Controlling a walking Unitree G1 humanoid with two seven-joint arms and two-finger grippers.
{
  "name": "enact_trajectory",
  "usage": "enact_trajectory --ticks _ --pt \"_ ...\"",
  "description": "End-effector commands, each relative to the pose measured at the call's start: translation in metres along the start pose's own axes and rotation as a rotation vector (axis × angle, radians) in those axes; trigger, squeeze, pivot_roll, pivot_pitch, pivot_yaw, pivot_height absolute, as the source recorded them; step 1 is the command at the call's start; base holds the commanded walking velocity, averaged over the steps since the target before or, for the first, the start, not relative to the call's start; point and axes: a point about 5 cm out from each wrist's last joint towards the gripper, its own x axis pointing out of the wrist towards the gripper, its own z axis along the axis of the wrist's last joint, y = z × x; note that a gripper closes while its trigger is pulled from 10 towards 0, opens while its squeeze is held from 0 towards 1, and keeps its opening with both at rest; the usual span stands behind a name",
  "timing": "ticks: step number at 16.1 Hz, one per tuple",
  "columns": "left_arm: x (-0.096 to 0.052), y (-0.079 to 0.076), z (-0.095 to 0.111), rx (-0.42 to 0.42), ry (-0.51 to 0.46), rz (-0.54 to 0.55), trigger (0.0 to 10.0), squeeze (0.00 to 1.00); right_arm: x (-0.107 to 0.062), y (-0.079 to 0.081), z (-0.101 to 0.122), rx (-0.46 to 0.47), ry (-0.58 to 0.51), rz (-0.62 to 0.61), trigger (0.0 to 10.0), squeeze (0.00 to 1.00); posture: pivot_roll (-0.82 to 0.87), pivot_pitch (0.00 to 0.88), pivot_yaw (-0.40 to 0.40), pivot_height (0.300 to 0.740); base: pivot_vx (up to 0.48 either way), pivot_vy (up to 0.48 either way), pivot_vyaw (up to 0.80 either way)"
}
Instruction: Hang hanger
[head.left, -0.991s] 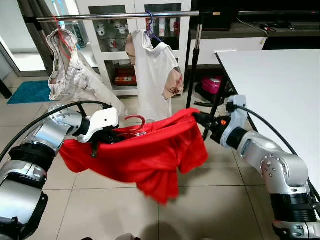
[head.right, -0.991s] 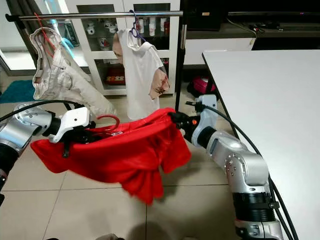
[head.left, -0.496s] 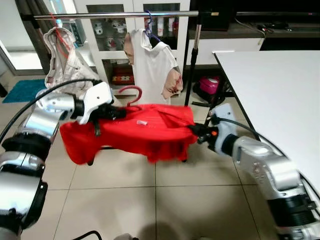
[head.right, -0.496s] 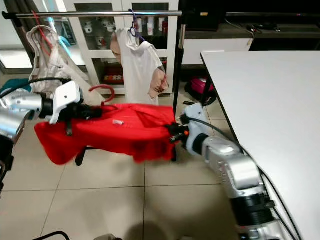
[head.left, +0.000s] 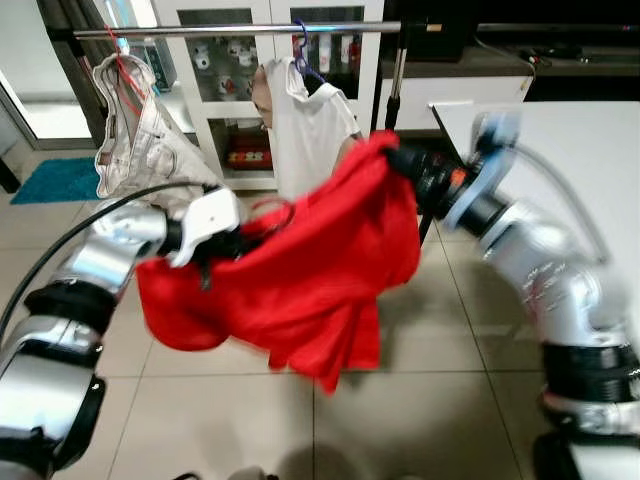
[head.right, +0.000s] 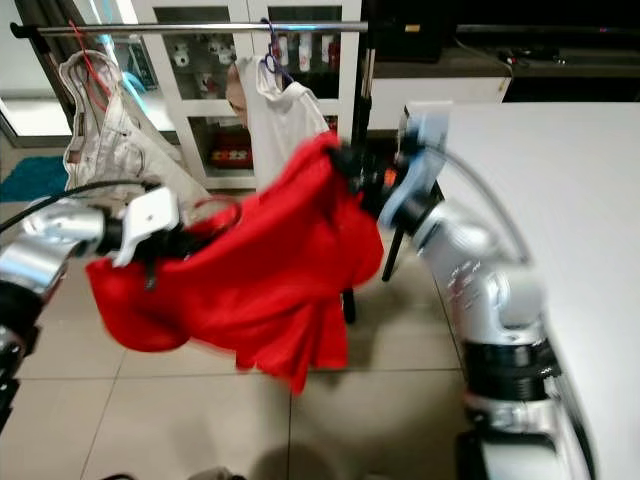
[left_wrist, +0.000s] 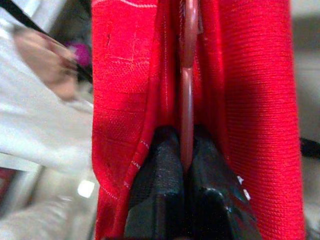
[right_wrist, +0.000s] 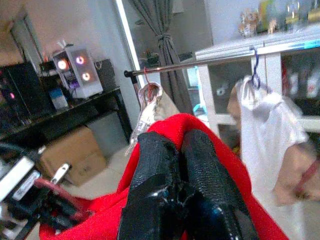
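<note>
Hanger (left_wrist: 187, 95), red, inside red shirt (head.left: 310, 280), held in the air below the clothes rail (head.left: 230, 31); left gripper (left_wrist: 186, 170) fingers pinched tight on the hanger's stem; right gripper (right_wrist: 184, 150) fingers pressed together on the shirt's far shoulder, raised near the white shirt (head.left: 305, 120) hanging on the rail; beige garment (head.left: 135, 130) hangs further left; white table (head.left: 590, 140) at right

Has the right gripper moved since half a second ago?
Yes. The right gripper, jaws pinching the red shirt, has risen from table-edge height toward the clothes rail, level with the hanging white shirt.
</note>
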Motion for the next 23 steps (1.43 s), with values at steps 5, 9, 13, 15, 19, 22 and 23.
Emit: enact_trajectory --ticks 5,9,13,15,19,22,23 --pt "-0.042 0.034 0.030 -0.018 -0.184 0.144 0.0 0.00 -0.018 -0.016 -0.047 -0.175 0.336 -0.107 0.0 0.00 -0.15 0.000 0.054 0.740 0.000 0.000 0.00" --pt "-0.056 0.029 0.032 -0.042 -0.221 -0.028 0.0 0.00 -0.024 -0.025 -0.035 -0.213 0.328 -0.176 0.0 0.00 -0.16 0.000 0.056 0.740 0.000 0.000 0.00" --pt "-0.061 0.021 0.030 -0.086 -0.289 -0.068 0.0 0.00 -0.025 -0.045 -0.017 -0.249 0.220 -0.325 0.0 0.00 -0.15 0.000 0.057 0.740 0.000 0.000 0.00" --pt "-0.065 0.017 0.036 -0.117 -0.381 -0.117 0.0 0.00 -0.027 -0.046 -0.018 -0.248 0.223 -0.340 0.0 0.00 -0.14 0.000 0.053 0.740 0.000 0.000 0.00" --pt "-0.070 0.029 0.034 -0.081 -0.358 0.036 0.0 0.00 -0.033 -0.042 -0.026 -0.283 0.289 -0.287 0.0 0.00 -0.15 0.000 0.053 0.740 0.000 0.000 0.00" --pt "-0.072 0.029 0.034 -0.101 -0.361 0.046 0.0 0.00 -0.036 -0.045 -0.028 -0.288 0.292 -0.298 0.0 0.00 -0.15 0.000 0.053 0.740 0.000 0.000 0.00" --pt "-0.070 0.026 0.028 -0.103 -0.298 0.024 0.0 0.00 -0.033 -0.044 -0.023 -0.277 0.260 -0.300 0.0 0.00 -0.15 0.000 0.053 0.740 0.000 0.000 0.00"
